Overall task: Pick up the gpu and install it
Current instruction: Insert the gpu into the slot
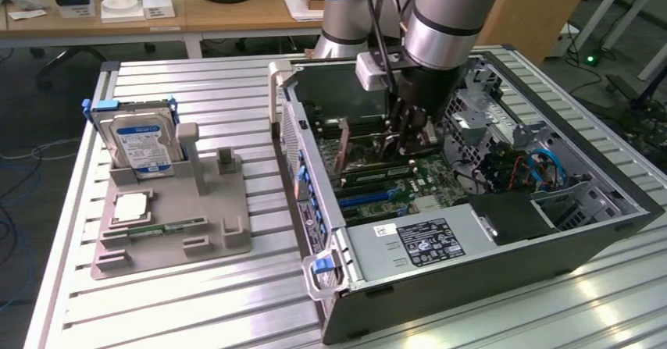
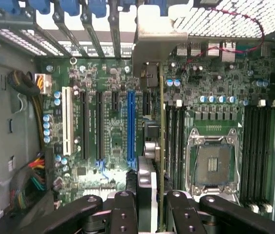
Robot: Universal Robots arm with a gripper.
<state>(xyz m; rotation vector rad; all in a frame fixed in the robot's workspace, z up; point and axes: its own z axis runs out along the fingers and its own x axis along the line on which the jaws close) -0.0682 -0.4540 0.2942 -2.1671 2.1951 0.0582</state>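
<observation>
The step in hand looks like the installing itself: the pick-up appears done, since the claw (image 2: 149, 199) is clamped on the gpu (image 2: 150, 168), its fingers (image 2: 123, 207) pressed against either face of the thin card. In the exterior view the claw (image 1: 413, 134) hangs low inside the open computer case (image 1: 610, 222), which lies on the tabletop (image 1: 208, 310), well apart from the hard drive (image 1: 142, 142) in its grey stand. The card is held edge-on over the motherboard (image 2: 110, 146), reaching out from the claw, with its pale metal bracket (image 2: 157, 41) at the far end by the case's rear slots. The long blue slot (image 2: 131, 124) lies just to one side of the card, the CPU socket (image 2: 214, 161) to the other. Whether the card's lower edge already touches a slot cannot be told. As a judgement, seating it calls for the edge to sit square over its slot, the bracket lined up with a rear opening, and a straight, even press.
</observation>
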